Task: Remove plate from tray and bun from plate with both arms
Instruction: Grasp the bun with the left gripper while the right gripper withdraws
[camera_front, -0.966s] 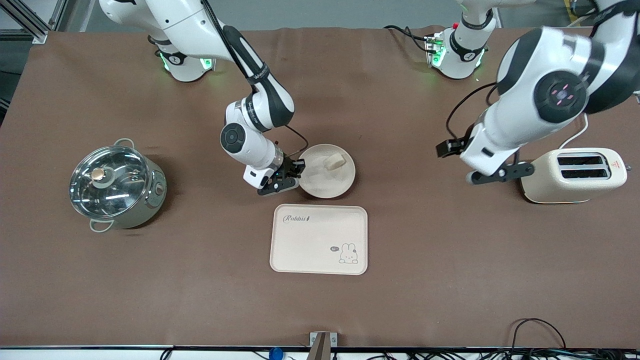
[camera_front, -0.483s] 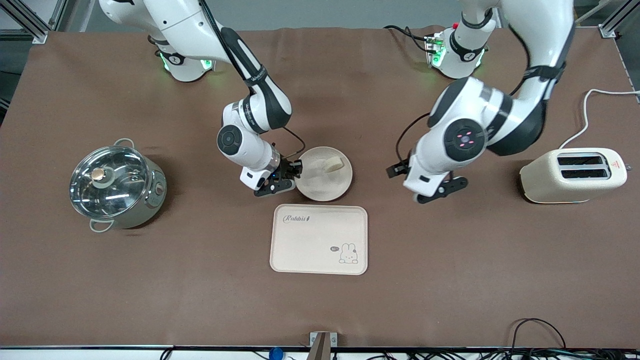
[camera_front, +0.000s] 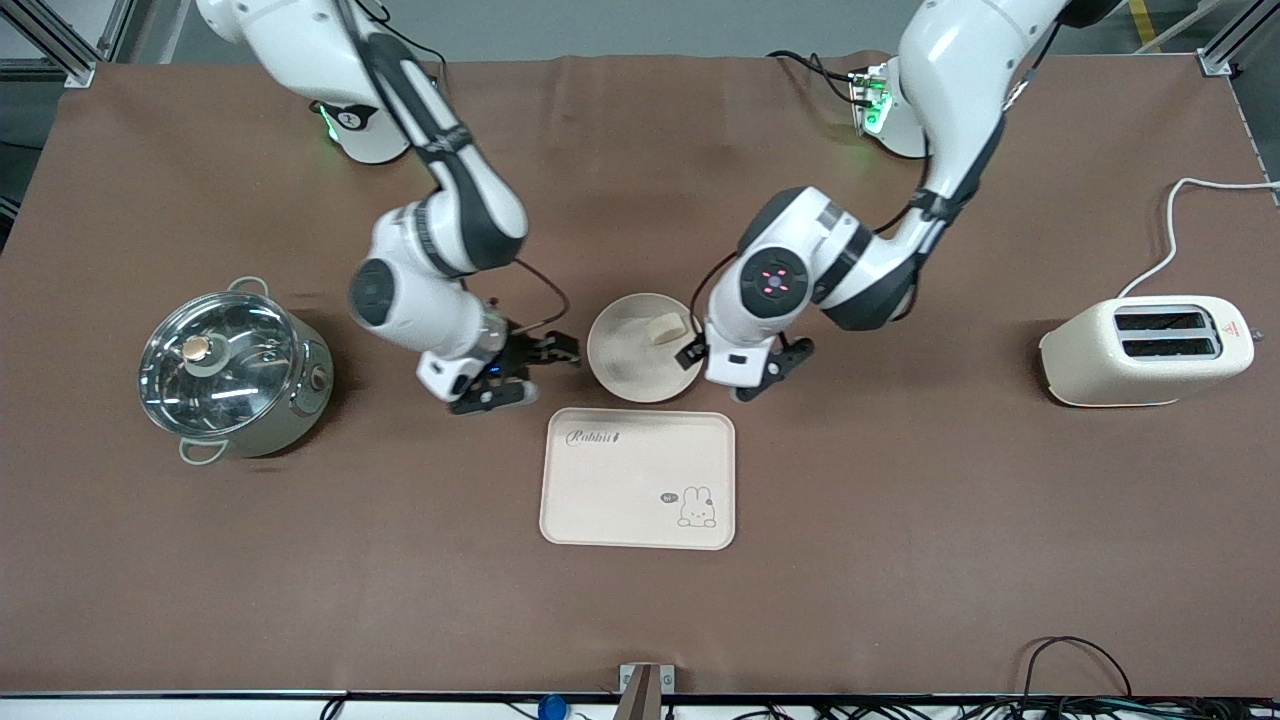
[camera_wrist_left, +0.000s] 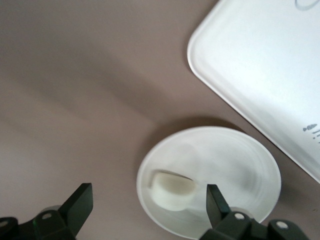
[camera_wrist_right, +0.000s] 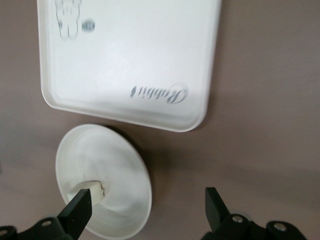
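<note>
The round cream plate (camera_front: 625, 365) sits on the brown table, just farther from the front camera than the tray. The small pale bun (camera_front: 665, 327) lies in it, near the rim toward the left arm's end. My left gripper (camera_front: 735, 372) is open over that edge of the plate. In the left wrist view the bun (camera_wrist_left: 172, 189) lies on the plate (camera_wrist_left: 235, 170) between the open fingers of that gripper (camera_wrist_left: 148, 202). My right gripper (camera_front: 522, 375) is open and empty, beside the plate toward the right arm's end. The right wrist view shows the plate (camera_wrist_right: 110, 165), the bun (camera_wrist_right: 89, 192) and that open gripper (camera_wrist_right: 147, 205).
The rectangular cream tray (camera_front: 638, 478) with a rabbit drawing lies just nearer the front camera than the plate. A steel pot with a glass lid (camera_front: 235, 375) stands toward the right arm's end. A cream toaster (camera_front: 1145, 350) with a white cable stands toward the left arm's end.
My right gripper let go of the plate's rim and drew back toward the pot. My left arm swung from beside the toaster to the plate. The plate shifted slightly toward the right arm's end.
</note>
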